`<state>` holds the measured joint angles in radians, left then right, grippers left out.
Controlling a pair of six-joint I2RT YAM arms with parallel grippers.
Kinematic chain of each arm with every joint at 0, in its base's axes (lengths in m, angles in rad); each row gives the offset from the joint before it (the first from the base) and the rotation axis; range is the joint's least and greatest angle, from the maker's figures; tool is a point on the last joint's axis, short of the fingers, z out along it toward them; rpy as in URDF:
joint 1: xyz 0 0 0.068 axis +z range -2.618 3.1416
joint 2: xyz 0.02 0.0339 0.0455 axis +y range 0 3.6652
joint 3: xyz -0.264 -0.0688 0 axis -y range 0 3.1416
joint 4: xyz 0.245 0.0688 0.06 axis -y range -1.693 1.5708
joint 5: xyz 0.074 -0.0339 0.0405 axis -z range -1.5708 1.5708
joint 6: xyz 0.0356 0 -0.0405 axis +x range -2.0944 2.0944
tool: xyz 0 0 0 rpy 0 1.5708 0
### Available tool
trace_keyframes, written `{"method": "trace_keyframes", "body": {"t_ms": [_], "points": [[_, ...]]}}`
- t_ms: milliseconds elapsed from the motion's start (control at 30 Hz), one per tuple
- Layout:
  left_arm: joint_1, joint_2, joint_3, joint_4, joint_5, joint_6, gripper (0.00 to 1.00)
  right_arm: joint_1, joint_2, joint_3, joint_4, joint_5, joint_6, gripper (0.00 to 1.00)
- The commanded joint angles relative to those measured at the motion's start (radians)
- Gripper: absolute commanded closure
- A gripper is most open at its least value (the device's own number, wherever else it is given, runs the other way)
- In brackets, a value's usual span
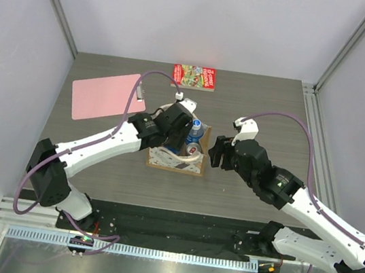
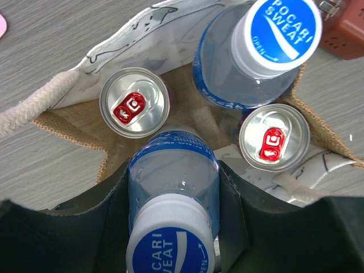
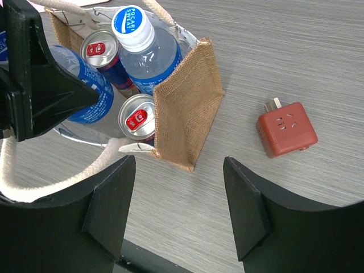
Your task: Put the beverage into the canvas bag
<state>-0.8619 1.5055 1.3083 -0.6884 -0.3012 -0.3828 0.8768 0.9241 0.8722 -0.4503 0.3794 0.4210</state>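
The canvas bag point(image 1: 191, 167) stands at the table's middle, its cream rim point(image 2: 74, 85) and tan side point(image 3: 185, 111) showing. Inside stand two red-tabbed cans point(image 2: 135, 102) point(image 2: 274, 137) and one Pocari Sweat bottle point(image 2: 267, 45). My left gripper point(image 2: 173, 176) is shut on a second Pocari Sweat bottle point(image 2: 173, 227), which leans down into the bag's mouth between the cans; it also shows in the right wrist view point(image 3: 85, 85). My right gripper point(image 3: 179, 165) is open and empty, just right of the bag point(image 1: 216, 152).
A red plug adapter point(image 3: 286, 129) lies on the table right of the bag, also seen in the left wrist view point(image 2: 341, 28). A pink clipboard point(image 1: 103, 95) lies at the back left. A red printed book point(image 1: 194, 76) lies at the back edge.
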Motion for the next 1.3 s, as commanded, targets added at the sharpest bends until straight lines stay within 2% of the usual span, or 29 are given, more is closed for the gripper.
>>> {"method": "trace_keyframes", "body": {"t_ms": [0, 33, 67, 267, 533, 567, 633, 667, 733, 767, 967, 1100, 1267], "points": [[-0.011, -0.014, 0.000, 0.076, -0.072, -0.018, 0.75, -0.001, -0.024, -0.001, 0.021, 0.023, -0.002, 0.32], [-0.009, -0.016, -0.003, 0.079, -0.073, -0.027, 0.70, 0.001, -0.024, -0.002, 0.021, 0.023, 0.001, 0.32], [-0.009, -0.016, -0.013, 0.081, -0.073, -0.033, 0.51, -0.001, -0.027, -0.002, 0.021, 0.024, -0.001, 0.32], [-0.020, -0.062, -0.007, 0.075, -0.062, -0.057, 0.21, 0.001, -0.024, 0.002, 0.019, 0.023, 0.001, 0.32], [-0.019, -0.140, 0.083, 0.007, -0.015, -0.074, 0.12, 0.001, -0.014, 0.031, 0.015, 0.003, 0.010, 0.30], [-0.019, -0.155, 0.097, -0.015, -0.015, -0.068, 0.06, -0.001, -0.013, 0.036, 0.012, 0.004, 0.010, 0.29], [-0.019, -0.169, 0.138, -0.043, -0.021, -0.061, 0.03, -0.001, -0.013, 0.056, -0.002, 0.007, 0.015, 0.26], [-0.019, -0.179, 0.150, -0.062, -0.029, -0.056, 0.01, 0.001, -0.014, 0.062, -0.008, 0.013, 0.018, 0.19], [-0.019, -0.214, 0.173, -0.075, -0.036, -0.044, 0.00, 0.001, -0.019, 0.083, -0.025, 0.018, 0.022, 0.13], [-0.019, -0.244, 0.178, -0.082, -0.039, -0.041, 0.00, 0.001, -0.022, 0.093, -0.031, 0.022, 0.024, 0.00], [-0.017, -0.387, 0.158, -0.054, -0.053, -0.022, 0.00, -0.001, -0.022, 0.204, -0.113, 0.099, 0.067, 0.00], [-0.019, -0.517, 0.076, -0.010, -0.157, -0.021, 0.00, 0.001, -0.045, 0.238, -0.116, 0.066, 0.056, 0.00], [-0.019, -0.651, 0.017, 0.012, -0.203, -0.021, 0.00, -0.001, -0.094, 0.278, -0.129, 0.090, 0.068, 0.00]]}}
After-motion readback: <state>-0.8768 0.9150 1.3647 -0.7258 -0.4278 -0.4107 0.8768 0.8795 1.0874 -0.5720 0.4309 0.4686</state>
